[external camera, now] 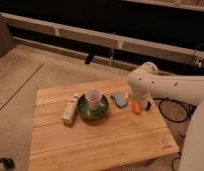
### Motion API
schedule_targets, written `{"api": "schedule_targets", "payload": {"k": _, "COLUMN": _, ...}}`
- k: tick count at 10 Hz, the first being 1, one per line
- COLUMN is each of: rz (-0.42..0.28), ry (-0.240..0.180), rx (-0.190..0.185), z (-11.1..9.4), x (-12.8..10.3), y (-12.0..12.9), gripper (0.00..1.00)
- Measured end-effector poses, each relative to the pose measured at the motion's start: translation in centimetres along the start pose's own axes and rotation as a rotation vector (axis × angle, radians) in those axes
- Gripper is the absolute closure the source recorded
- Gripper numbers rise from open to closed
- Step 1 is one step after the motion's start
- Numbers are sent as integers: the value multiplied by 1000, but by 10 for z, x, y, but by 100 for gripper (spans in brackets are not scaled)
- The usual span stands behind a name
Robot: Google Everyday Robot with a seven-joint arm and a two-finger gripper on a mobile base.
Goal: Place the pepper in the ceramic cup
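- The ceramic cup [94, 96] stands upright inside the green dish [83, 111], well off to the view's left of the gripper. Its open mouth shows only a pale inner wall.
- The green dish holds the cup and sits on the wooden table [95, 145], beyond the blue pad as seen from the gripper.
- The gripper [137, 101] hangs low at the table's right side, right over the pepper, with its fingers spread wide. The white arm [165, 87] above hides most of it, so I cannot tell whether it touches the pepper.
- The pepper [136, 107] lies on the table just beneath the gripper, outside both containers.
- The blue pad [119, 99] lies flat between the gripper and the dish, close beside the gripper on the view's left.
- A black bar-shaped object [147, 105] peeks out just to the view's right of the gripper, partly covered by the arm.
- A white bottle [70, 109] lies on its side past the dish, farthest from the gripper.
- Any print on the bottle is too blurred to read.
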Motion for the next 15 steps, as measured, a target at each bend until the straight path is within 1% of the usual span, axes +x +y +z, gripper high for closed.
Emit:
{"api": "schedule_targets", "payload": {"k": 1, "rz": -19, "ry": -8, "rx": -15, "z": 5, "x": -8, "y": 6, "gripper": 35}}
{"api": "schedule_targets", "payload": {"k": 2, "rz": -50, "ry": -16, "rx": -39, "z": 12, "x": -15, "y": 19, "gripper": 35}}
{"api": "schedule_targets", "payload": {"k": 3, "rz": -81, "ry": -12, "rx": -69, "z": 24, "x": -21, "y": 30, "gripper": 35}}
{"api": "schedule_targets", "payload": {"k": 5, "rz": -109, "ry": 25, "rx": -113, "z": 45, "x": -17, "y": 42, "gripper": 35}}
{"api": "schedule_targets", "payload": {"k": 6, "rz": -118, "ry": 55, "rx": -133, "z": 58, "x": -11, "y": 46, "gripper": 35}}
{"api": "schedule_targets", "payload": {"k": 8, "rz": -119, "ry": 102, "rx": -136, "z": 73, "x": -2, "y": 42, "gripper": 35}}
{"api": "schedule_targets", "payload": {"k": 9, "rz": -115, "ry": 118, "rx": -122, "z": 76, "x": -1, "y": 32, "gripper": 35}}
{"api": "schedule_targets", "payload": {"k": 12, "rz": -97, "ry": 143, "rx": -92, "z": 81, "x": 0, "y": 12, "gripper": 35}}
{"api": "schedule_targets", "payload": {"k": 15, "rz": -103, "ry": 175, "rx": -78, "z": 90, "x": 8, "y": 7, "gripper": 35}}
